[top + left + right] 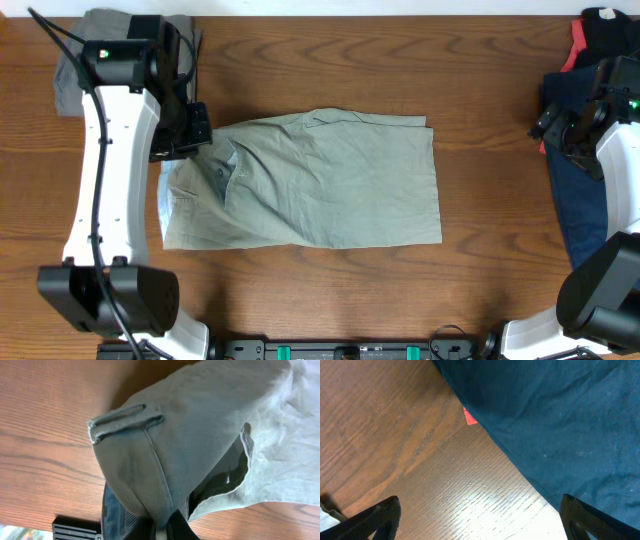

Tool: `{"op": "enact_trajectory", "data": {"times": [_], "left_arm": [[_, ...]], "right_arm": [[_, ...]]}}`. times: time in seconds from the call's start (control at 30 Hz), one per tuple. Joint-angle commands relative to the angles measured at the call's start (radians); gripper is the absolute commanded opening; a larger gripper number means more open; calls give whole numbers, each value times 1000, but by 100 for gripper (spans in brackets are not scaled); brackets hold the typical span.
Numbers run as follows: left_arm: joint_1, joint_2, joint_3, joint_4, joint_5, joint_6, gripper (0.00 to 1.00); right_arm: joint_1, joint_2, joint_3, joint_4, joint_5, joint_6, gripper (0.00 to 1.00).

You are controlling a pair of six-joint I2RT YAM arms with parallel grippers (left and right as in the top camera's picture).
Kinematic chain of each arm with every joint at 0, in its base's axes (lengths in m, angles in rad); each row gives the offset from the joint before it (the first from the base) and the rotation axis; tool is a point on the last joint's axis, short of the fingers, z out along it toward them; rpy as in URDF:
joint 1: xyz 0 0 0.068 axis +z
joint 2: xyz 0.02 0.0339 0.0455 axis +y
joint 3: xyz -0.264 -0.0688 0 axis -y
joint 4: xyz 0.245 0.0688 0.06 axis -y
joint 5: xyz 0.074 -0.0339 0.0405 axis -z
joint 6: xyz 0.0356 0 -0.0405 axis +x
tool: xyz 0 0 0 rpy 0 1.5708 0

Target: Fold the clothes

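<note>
Overhead view, item one: khaki shorts (pixel 320 180), centre of table (pixel 320 60). Laid out as a rough rectangle, long side running 9 to 3 o'clock. Seemingly doubled over once, judging by the layered edge along 12 o'clock. Pale beige-green cotton, soft creases across the middle, puckered and bunched toward the 9 o'clock end.

Left gripper (pixel 195 130): at the 10 o'clock corner of the khaki shorts, clamped on the waistband. Left wrist view: cloth pinched between the jaws at 6 o'clock of the picture (pixel 160 532), corner raised clear of the wood, belt loop (pixel 127 417) and a vertical seam showing, darker lining exposed at 3 o'clock.

Right gripper (pixel 565 125): at 3 o'clock of the table, over the navy garment (pixel 575 215), well apart from the khaki shorts. Right wrist view: fingers (pixel 375 515) spread wide, nothing between them, navy cloth filling the upper right, sliver of red at 11 o'clock.

Progress, as a judgement: early to middle. First fold probably made; corner lift likely to straighten the cloth, not yet laid back flat. Final smoothing and stacking outstanding.

Remaining stock: grey shorts (pixel 75 65) at 10 o'clock of the table, partly under the left arm, folded or not impossible to tell; black garment (pixel 610 30) and red garment (pixel 572 55) at 2 o'clock, heaped, apparently unfolded; navy garment likewise.
</note>
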Motion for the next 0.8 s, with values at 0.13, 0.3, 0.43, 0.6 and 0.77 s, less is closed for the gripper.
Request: {"op": "enact_trajectory", "data": {"times": [0.13, 0.3, 0.43, 0.6, 0.77], "left_arm": [[51, 62, -69, 26, -16, -16, 6], [100, 93, -129, 68, -16, -16, 7], [144, 111, -189, 78, -15, -16, 59], [185, 111, -235, 97, -15, -16, 98], [208, 111, -269, 162, -15, -4, 98]], "right_arm": [[-1, -10, 1, 0, 11, -12, 99], [-1, -10, 1, 0, 11, -12, 99], [-1, -10, 1, 0, 11, -12, 99], [-1, -10, 1, 0, 11, -12, 99], [-1, -10, 1, 0, 11, -13, 99]]}}
